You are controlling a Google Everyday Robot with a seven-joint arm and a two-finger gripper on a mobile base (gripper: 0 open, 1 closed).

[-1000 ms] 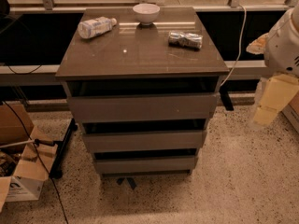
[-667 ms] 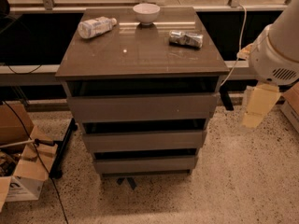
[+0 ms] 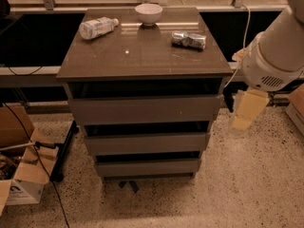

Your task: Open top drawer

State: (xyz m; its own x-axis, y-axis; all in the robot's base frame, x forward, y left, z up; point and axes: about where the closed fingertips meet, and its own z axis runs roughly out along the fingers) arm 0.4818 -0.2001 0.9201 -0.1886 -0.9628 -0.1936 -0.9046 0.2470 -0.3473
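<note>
The top drawer [image 3: 145, 109] is the widest of three grey-brown flat fronts in a small cabinet, directly under the glossy top [image 3: 142, 56]. Its front sits in line with the cabinet, with a dark gap above it. The mid-width drawer front [image 3: 146, 143] and the narrowest one [image 3: 147, 166] lie below it. My gripper [image 3: 247, 110] hangs from the white arm [image 3: 273, 61] at the right of the cabinet. It is level with the top drawer, a short way off its right end and not touching it.
On the cabinet top lie a plastic bottle [image 3: 97, 27], a white bowl [image 3: 148, 13] and a crushed silver can [image 3: 189, 40]. Open cardboard boxes [image 3: 23, 175] and a black stand leg sit on the floor at left. Another box [image 3: 297, 106] is at the right edge. A cable hangs behind the arm.
The arm and gripper have moved left and slightly down, closer to the right end of the top drawer. The drawers and the things on top have not moved.
</note>
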